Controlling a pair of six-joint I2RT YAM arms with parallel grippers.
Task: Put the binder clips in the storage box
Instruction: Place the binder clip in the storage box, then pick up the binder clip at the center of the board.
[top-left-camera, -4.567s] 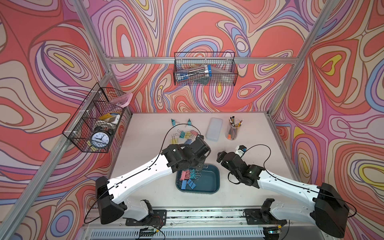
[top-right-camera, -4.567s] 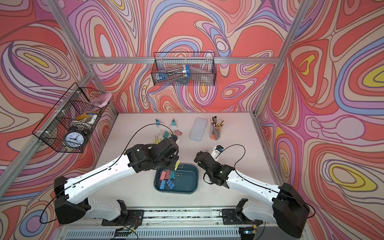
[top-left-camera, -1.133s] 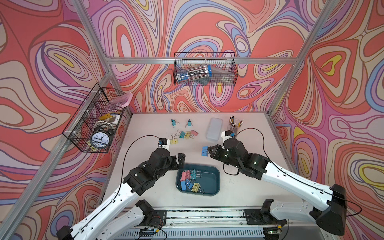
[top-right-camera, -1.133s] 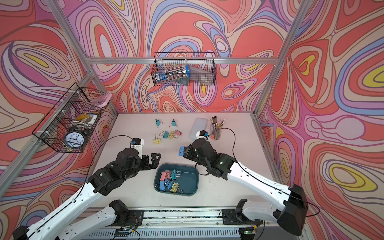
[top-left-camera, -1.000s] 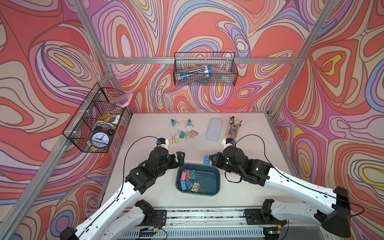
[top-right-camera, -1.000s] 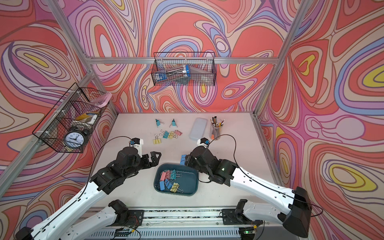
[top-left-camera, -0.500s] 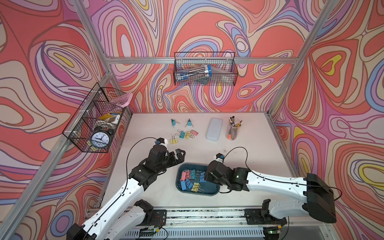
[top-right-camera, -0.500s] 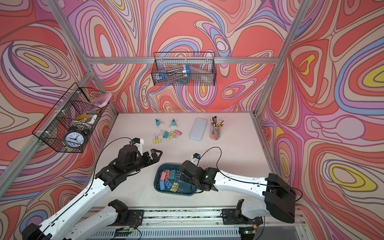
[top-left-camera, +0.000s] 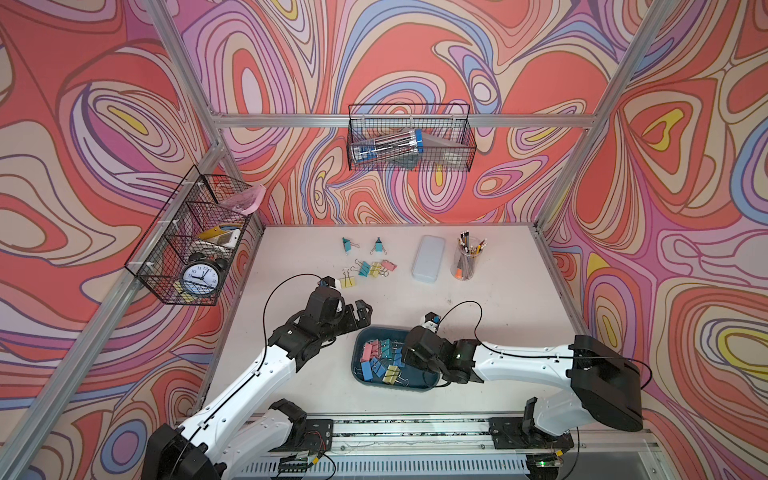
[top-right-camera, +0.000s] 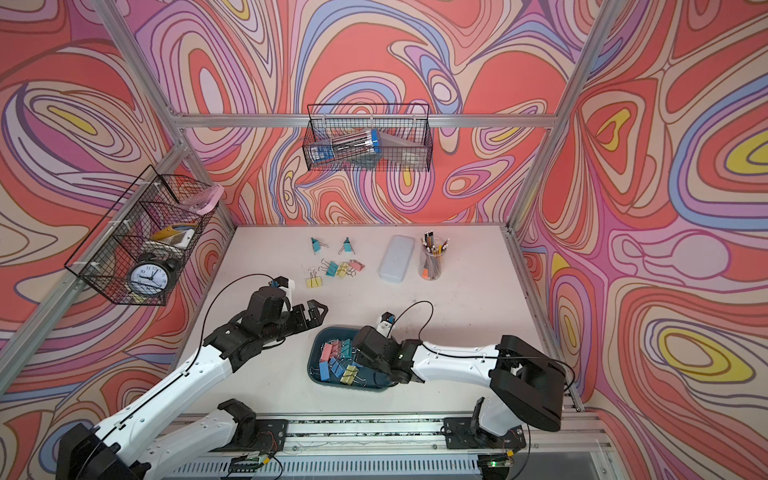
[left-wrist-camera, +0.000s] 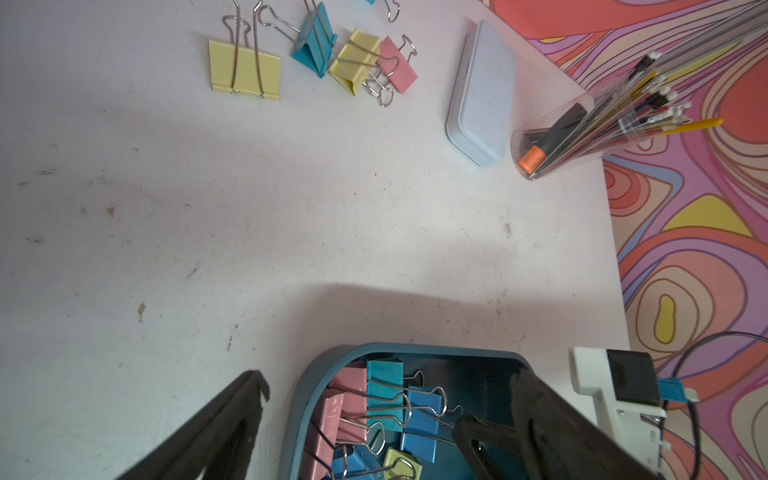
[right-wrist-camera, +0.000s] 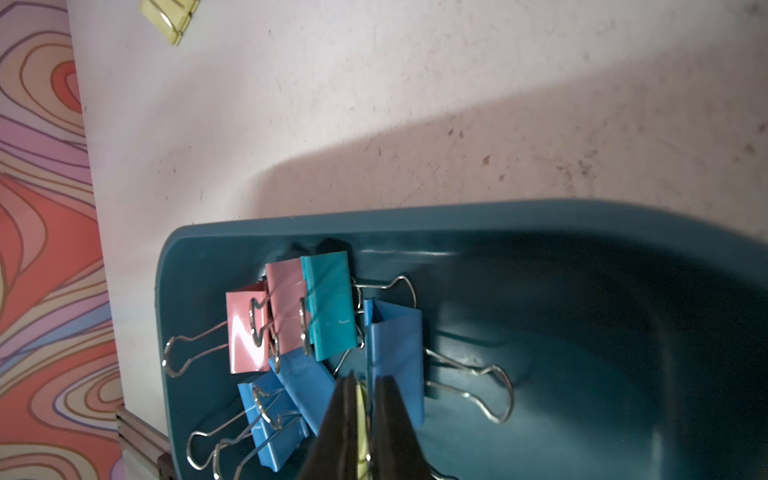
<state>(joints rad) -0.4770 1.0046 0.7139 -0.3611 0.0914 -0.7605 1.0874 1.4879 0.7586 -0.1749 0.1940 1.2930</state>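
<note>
A: Left gripper?
B: Jaws wide apart, empty, just beside the box corner.
A: Right gripper?
B: Low in the box over piled clips; jaws barely parted, can't tell if gripping. Six clips lie loose on the table.

The one thing I can read here is the face of the alarm clock, which stands in the black wire basket on the side wall. Black hour numerals ring its white dial, with 12 at the top, in both top views. Any finer print on the dial is too small to read.
</note>
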